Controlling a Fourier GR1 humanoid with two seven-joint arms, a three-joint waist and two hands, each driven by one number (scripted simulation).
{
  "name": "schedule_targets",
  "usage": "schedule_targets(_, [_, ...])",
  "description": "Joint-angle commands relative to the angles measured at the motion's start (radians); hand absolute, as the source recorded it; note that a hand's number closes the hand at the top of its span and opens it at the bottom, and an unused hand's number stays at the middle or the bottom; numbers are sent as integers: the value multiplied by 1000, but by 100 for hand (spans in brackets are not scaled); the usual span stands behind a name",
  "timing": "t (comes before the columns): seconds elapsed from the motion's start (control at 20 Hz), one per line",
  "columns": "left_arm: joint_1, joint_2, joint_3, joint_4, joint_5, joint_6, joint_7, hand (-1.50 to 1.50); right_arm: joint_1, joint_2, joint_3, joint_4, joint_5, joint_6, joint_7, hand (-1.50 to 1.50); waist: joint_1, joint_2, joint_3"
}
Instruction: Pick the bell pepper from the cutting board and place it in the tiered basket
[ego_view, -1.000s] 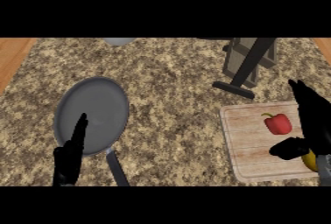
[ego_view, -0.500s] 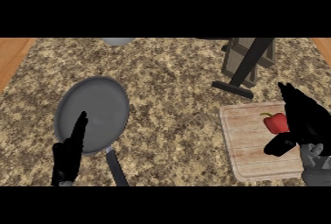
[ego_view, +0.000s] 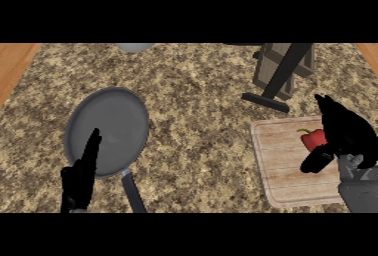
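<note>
Right robot hand now lower and closer over the cutting board than a second ago, covering the right half of the red bell pepper. Fingers still stretched out past the right side of the pepper, thumb hooked in below it on the near side. Closing in around the fruit but not yet seen clamped; no lift, pepper on the board as before. Yellow object glimpsed earlier near the board's lower right now hidden behind the grey forearm. Judged as the last part of the reach, grasp about to be made; pick-up and carry to the tiered basket both left to do.

Left robot hand at lower left, fingers straight and pointing up, holding nothing, resting over the edge of the frying pan much as before.

Speckled brown granite worktop, wooden edging visible at both upper corners. Grey pan with dark handle at left. Dark tiered basket stand at the back right, well beyond the board, base foot reaching toward it. Part of a grey bowl-like rim at the top edge, too cropped to name for sure.
</note>
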Motion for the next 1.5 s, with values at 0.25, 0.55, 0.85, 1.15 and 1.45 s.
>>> schedule_targets(0.25, [-33,-32,4,54,-38,7,56,0,-13,59,-39,26,5,106,88,-150,-6,8,-11])
schedule_targets(0.55, [31,-13,27,2,-12,-58,25,0,44,57,-95,51,2,103,-8,-150,-5,8,-11])
schedule_targets(0.85, [-45,-68,23,73,-62,-25,35,0,0,89,-110,233,75,28,-127,150,-3,10,-11])
schedule_targets(1.15, [-39,-46,68,62,-54,-65,48,0,-44,149,-86,320,154,-50,-217,150,1,10,-11])
schedule_targets(1.45, [-18,-60,67,46,-64,-66,50,0,6,23,-86,263,182,-9,-382,150,-5,8,-11])
